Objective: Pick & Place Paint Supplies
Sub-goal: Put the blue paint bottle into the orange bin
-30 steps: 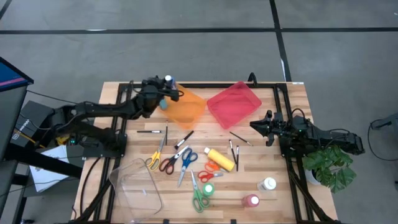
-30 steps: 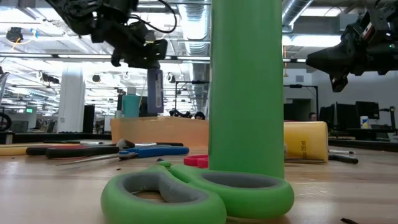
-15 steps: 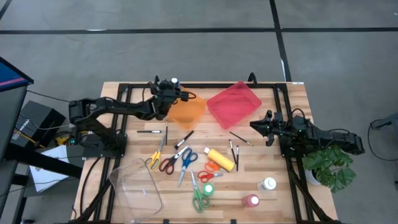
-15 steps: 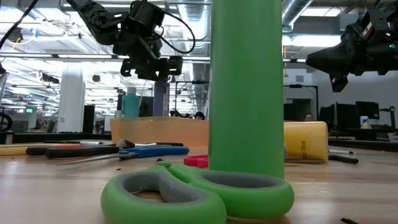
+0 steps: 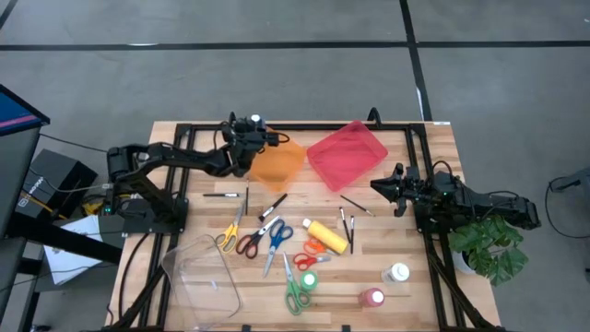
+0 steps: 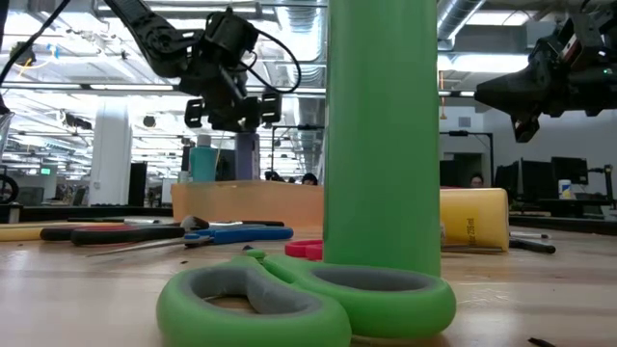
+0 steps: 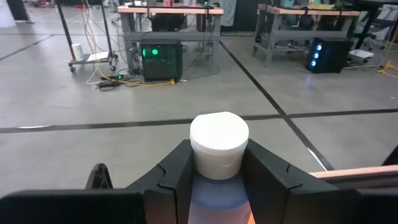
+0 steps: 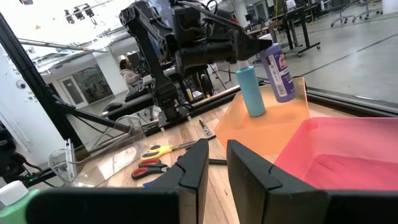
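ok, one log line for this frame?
left gripper: holding purple bottle above orange tray | right gripper: idle by red tray
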